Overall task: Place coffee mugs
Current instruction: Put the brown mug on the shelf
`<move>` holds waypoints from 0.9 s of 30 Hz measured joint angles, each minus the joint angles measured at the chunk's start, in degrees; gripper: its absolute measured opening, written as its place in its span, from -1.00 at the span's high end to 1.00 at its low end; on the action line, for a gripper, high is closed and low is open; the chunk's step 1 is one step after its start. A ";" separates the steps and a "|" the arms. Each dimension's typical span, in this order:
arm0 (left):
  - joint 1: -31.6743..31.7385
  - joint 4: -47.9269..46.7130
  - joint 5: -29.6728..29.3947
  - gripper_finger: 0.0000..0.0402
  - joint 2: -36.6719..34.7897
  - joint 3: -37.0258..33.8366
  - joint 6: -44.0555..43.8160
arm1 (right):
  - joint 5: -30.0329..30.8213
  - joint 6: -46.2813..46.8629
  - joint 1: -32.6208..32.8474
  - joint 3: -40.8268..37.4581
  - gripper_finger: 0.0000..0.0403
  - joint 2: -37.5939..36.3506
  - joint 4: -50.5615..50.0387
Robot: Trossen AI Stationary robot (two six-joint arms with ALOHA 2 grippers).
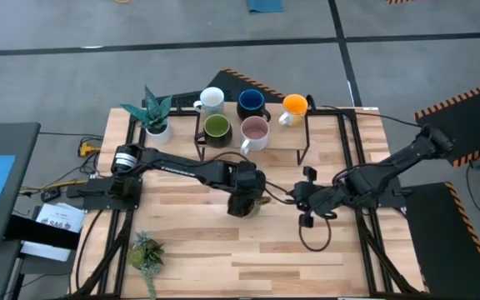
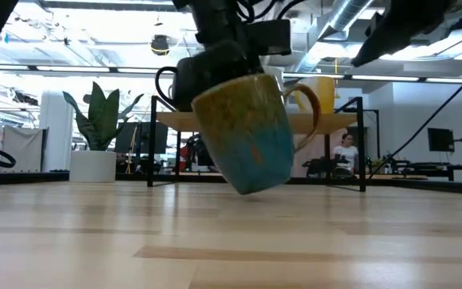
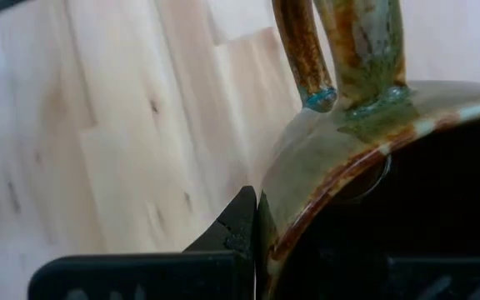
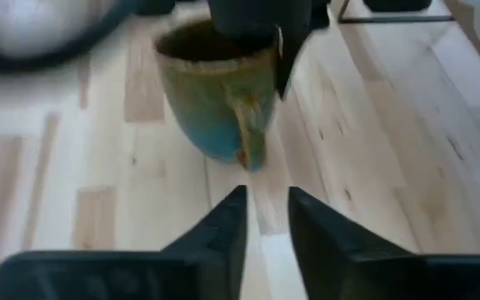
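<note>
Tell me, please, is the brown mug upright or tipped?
Tipped: the brown mug hangs slanted in the left claw, base off the table.
</note>
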 joint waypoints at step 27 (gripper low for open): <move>-3.44 2.13 3.50 0.93 -3.49 -0.04 3.08 | -3.32 -14.68 -2.01 -9.12 -0.29 8.65 30.77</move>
